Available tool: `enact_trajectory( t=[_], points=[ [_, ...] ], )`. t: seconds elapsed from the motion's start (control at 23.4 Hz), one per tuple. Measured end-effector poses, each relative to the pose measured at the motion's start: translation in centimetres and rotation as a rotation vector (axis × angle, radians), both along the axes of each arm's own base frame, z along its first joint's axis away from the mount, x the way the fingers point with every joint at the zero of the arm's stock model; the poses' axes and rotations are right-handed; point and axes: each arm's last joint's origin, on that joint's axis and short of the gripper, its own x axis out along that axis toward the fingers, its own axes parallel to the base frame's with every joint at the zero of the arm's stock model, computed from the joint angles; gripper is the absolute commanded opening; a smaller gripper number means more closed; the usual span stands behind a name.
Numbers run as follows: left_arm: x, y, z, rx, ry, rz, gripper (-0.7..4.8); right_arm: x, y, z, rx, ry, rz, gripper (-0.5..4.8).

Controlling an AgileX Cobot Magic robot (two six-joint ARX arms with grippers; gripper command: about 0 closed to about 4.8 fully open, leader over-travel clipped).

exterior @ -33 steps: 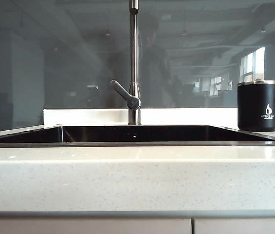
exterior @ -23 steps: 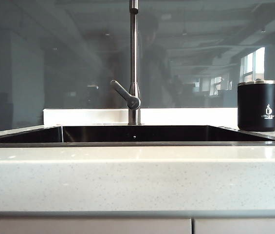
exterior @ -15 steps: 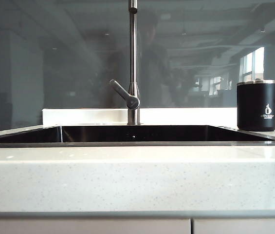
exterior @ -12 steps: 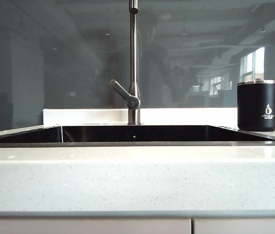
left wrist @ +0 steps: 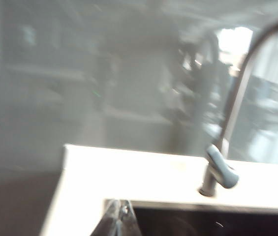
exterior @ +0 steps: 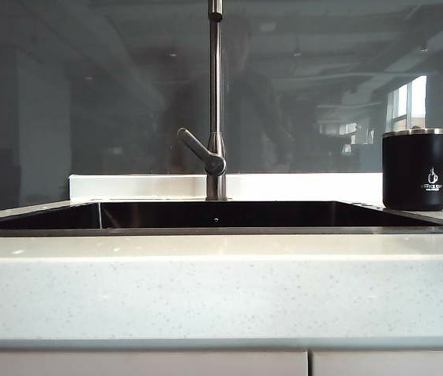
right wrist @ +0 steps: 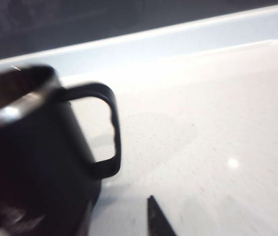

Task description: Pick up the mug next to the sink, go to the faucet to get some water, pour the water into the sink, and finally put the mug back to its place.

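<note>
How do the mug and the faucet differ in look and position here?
The mug is matte black and squat; the faucet is a tall thin steel pipe running out of the top of the exterior view. The mug stands on the counter right of the sink; the faucet rises behind its middle. Both are upright and untouched.

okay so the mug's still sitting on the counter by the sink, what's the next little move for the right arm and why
Probably ease the right gripper forward around the mug handle, then close. The mug stands upright on the countertop right of the sink, untouched, filling the left part of the right wrist view. The left gripper is shut in front of the sink's back edge, left of the faucet.
</note>
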Motion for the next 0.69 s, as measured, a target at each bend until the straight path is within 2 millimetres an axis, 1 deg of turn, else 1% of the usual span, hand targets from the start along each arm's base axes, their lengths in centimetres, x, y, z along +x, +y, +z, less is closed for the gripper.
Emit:
enact_trajectory(
  t=[0.04,0.09,0.17,0.3,0.43,0.51,0.69],
  points=[
    [0.5,0.0,-0.2,-0.005,0.009,-0.018,-0.05,0.7,-0.2,-0.3,0.0,-0.004,0.007,1.73],
    [1.3,-0.1,-0.6,-0.021,0.022,-0.071,-0.05,1.6,-0.5,-0.6,-0.008,-0.027,0.01,1.73],
    [2.6,-0.1,-0.9,-0.05,0.05,-0.109,-0.05,3.0,-0.7,-0.4,-0.022,-0.07,0.02,1.73],
    [3.7,-0.2,-1.0,-0.069,0.077,-0.148,-0.05,3.8,-0.9,-0.4,-0.024,-0.08,0.037,1.73],
    [3.9,-0.2,-1.0,-0.07,0.076,-0.148,-0.05,4.1,-1.0,0.1,-0.062,-0.096,0.047,1.73],
    [3.9,-0.2,-1.1,-0.071,0.08,-0.147,-0.05,4.7,-1.1,0.7,-0.071,-0.105,0.059,1.73],
    [3.9,-0.2,-1.1,-0.071,0.08,-0.147,-0.05,5.1,-1.3,0.9,-0.075,-0.103,0.064,1.72]
  ],
)
